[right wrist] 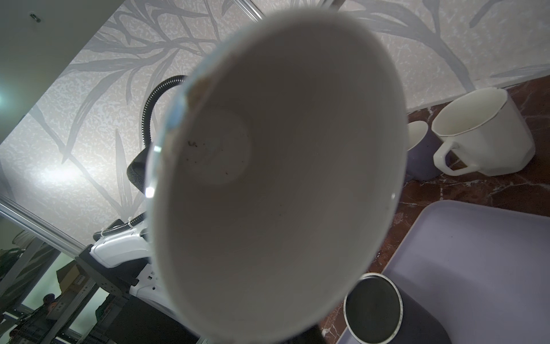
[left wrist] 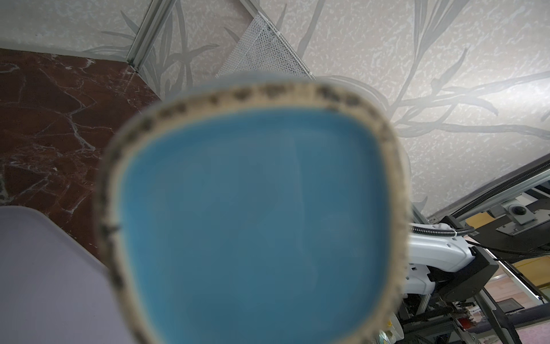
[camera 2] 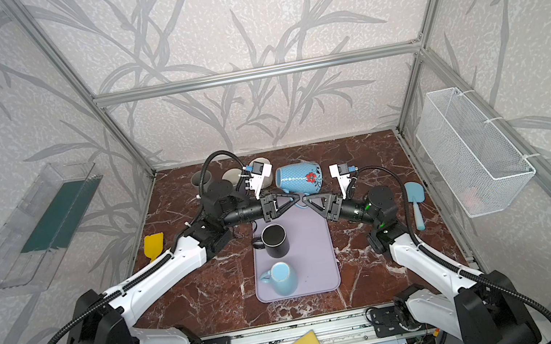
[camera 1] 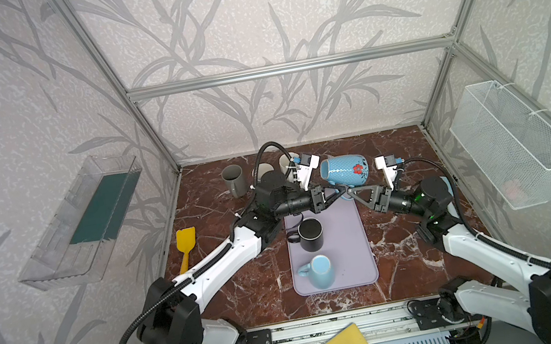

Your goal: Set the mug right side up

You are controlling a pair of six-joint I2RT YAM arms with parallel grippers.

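Above the far end of the mat [camera 1: 353,239], the blue mug [camera 1: 344,170] hangs sideways; right pincer [camera 1: 350,192] clamped tight on its handle [camera 2: 301,205], left pincer [camera 1: 338,191] touching there too, grip unclear.

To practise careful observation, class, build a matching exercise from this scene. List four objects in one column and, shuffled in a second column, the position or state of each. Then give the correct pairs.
Objects
1. flowered blue mug
2. black mug
3. plain light blue mug
4. yellow spatula

States
A. upside down at the near end of the mat
B. lying flat on the marble table, off the mat
C. tipped on its side
D. upright on the mat's far half

Pairs: 1-C, 2-D, 3-A, 4-B
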